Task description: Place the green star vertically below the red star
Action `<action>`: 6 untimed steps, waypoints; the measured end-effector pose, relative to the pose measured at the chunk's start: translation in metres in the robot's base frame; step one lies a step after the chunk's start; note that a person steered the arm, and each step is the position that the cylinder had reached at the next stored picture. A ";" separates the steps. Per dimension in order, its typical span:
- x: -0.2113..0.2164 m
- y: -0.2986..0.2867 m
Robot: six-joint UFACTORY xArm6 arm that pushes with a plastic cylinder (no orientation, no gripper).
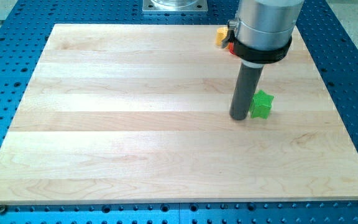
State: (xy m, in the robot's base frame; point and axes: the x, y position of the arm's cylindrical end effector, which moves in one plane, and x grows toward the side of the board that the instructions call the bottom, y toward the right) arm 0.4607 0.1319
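Note:
The green star (262, 104) lies on the wooden board (135, 124) right of centre. My tip (239, 117) rests on the board just left of the green star, touching or nearly touching its left side. A sliver of a red block (231, 45) shows at the view's top, mostly hidden behind the arm's grey body; its shape cannot be made out. The green star sits lower in the view than that red block and a little to its right.
A yellow block (221, 35) sits beside the red one near the board's top edge, partly hidden by the arm. The arm's grey cylinder (265, 25) covers the board's top right. Blue perforated table surrounds the board.

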 end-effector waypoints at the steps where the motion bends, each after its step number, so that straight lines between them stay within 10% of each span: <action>1: -0.003 0.049; 6: -0.051 -0.062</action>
